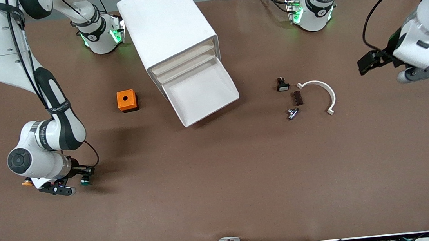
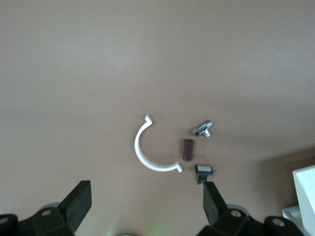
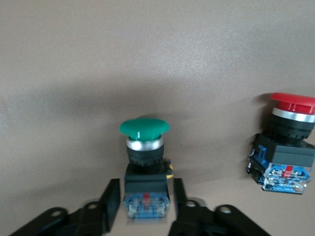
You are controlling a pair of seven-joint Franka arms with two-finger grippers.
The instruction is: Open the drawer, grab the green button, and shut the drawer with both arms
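Observation:
The green-capped button rests on the table at the right arm's end, its cap just showing in the front view. My right gripper is low at the table with a finger on each side of the button's black-and-blue body, a thin gap showing on both sides, so it is open. The white cabinet stands mid-table with its lowest drawer pulled out, its tray bare. My left gripper hangs open and empty over the table at the left arm's end.
A red-capped button stands beside the green one. An orange box sits beside the cabinet. A white half-ring clamp, a brown block, a small switch and a metal fitting lie between drawer and left gripper.

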